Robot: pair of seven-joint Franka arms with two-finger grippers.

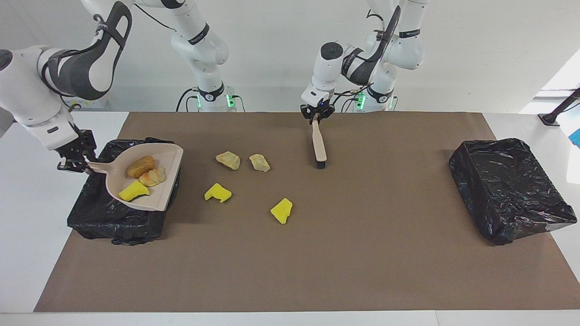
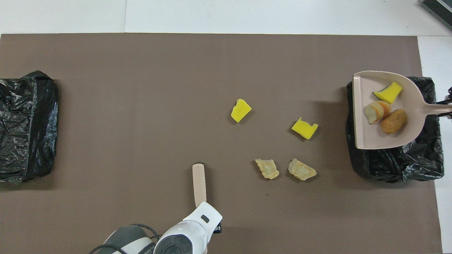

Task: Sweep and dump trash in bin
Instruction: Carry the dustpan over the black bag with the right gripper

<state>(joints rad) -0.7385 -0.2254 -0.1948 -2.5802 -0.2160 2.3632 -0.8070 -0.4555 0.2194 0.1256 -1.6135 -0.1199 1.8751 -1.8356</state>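
Note:
My right gripper [image 1: 74, 159] is shut on the handle of the beige dustpan [image 1: 171, 156], which it holds over the black-lined bin [image 1: 113, 219] at the right arm's end. In the pan lie a brown piece [image 1: 140, 166], a striped bread piece [image 1: 152, 176] and a yellow sponge chunk [image 1: 132, 191]. On the mat lie two pale beige lumps [image 1: 228, 160] [image 1: 259, 162] and, farther from the robots, two yellow chunks [image 1: 217, 193] [image 1: 282, 210]. My left gripper [image 1: 317, 115] is opening around the handle of the beige brush [image 1: 319, 145], whose bristles touch the mat close to the robots.
A second black-lined bin [image 1: 512, 190] stands at the left arm's end of the table. The brown mat [image 2: 141, 88] covers the middle of the table, with white tabletop around it.

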